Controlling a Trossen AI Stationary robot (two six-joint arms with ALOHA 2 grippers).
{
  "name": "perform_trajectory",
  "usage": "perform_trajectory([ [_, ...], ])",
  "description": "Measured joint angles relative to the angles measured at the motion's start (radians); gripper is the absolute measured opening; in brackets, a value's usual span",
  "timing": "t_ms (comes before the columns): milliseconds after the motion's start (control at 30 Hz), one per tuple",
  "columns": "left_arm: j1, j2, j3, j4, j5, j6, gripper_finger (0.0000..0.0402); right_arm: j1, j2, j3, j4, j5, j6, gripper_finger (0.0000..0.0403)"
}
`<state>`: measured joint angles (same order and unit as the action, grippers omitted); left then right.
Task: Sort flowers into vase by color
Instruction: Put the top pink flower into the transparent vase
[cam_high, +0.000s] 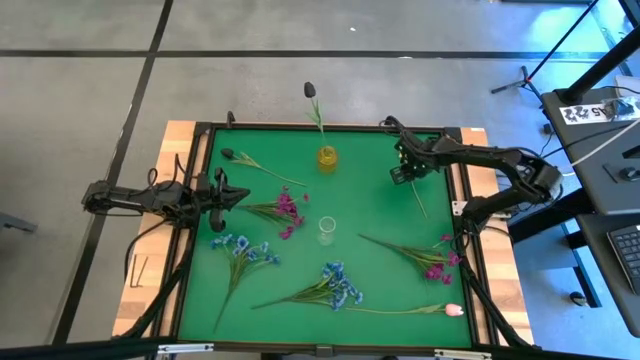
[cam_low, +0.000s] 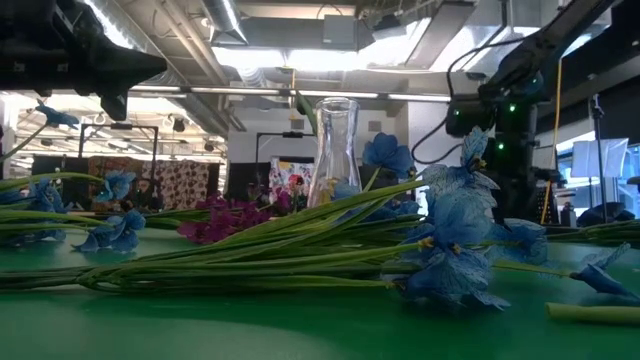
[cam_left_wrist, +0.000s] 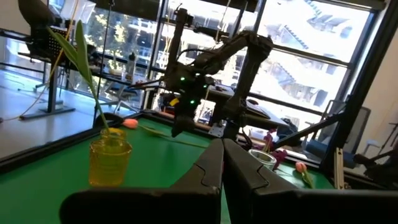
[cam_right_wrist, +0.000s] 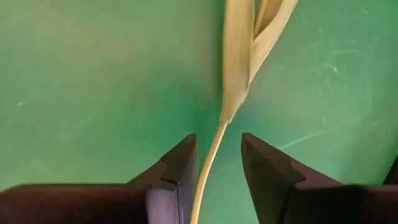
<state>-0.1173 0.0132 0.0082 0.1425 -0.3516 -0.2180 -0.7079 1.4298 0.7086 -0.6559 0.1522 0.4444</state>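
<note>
A yellow vase (cam_high: 327, 158) at the table's far middle holds one near-black tulip (cam_high: 310, 90). A clear vase (cam_high: 327, 230) stands at the centre. My right gripper (cam_high: 400, 175) points down at the far right over a pale pink tulip lying flat. It is open, with a finger on either side of the thin stem (cam_right_wrist: 214, 149), just below the leaves (cam_right_wrist: 239, 56). The bud (cam_left_wrist: 129, 123) shows in the left wrist view. My left gripper (cam_high: 243, 195) waits shut at the table's left edge, above the table.
Flat on the table lie a near-black tulip (cam_high: 228, 154) far left, magenta sprays (cam_high: 285, 207) (cam_high: 435, 262), blue sprays (cam_high: 240, 248) (cam_high: 335, 285) and a pink tulip (cam_high: 453, 310) at the near right. A raised dark rim (cam_high: 205, 240) frames the table.
</note>
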Motion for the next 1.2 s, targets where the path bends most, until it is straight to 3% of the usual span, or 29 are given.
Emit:
perform_trajectory([
  [233, 0.000, 0.000, 0.000, 0.000, 0.032, 0.011, 0.0000, -0.061, 0.078, 0.004, 0.041, -0.111, -0.033, 0.0124],
  [467, 0.000, 0.000, 0.000, 0.000, 0.072, 0.027, 0.0000, -0.066, 0.094, 0.005, 0.045, -0.116, -0.060, 0.0118],
  [567, 0.000, 0.000, 0.000, 0.000, 0.073, 0.027, 0.0000, -0.065, 0.094, 0.004, 0.049, -0.106, -0.089, 0.0091],
  [733, 0.000, 0.000, 0.000, 0.000, 0.062, 0.040, 0.0002, -0.065, 0.081, 0.002, 0.055, -0.091, -0.112, 0.0013],
  [967, 0.000, 0.000, 0.000, 0.000, 0.111, 0.037, 0.0081, -0.066, -0.018, -0.003, 0.071, -0.061, -0.114, 0.0004],
  [1200, 0.000, 0.010, 0.031, 0.001, 0.148, 0.016, 0.0168, -0.065, -0.226, -0.002, 0.115, -0.110, -0.112, 0.0002],
])
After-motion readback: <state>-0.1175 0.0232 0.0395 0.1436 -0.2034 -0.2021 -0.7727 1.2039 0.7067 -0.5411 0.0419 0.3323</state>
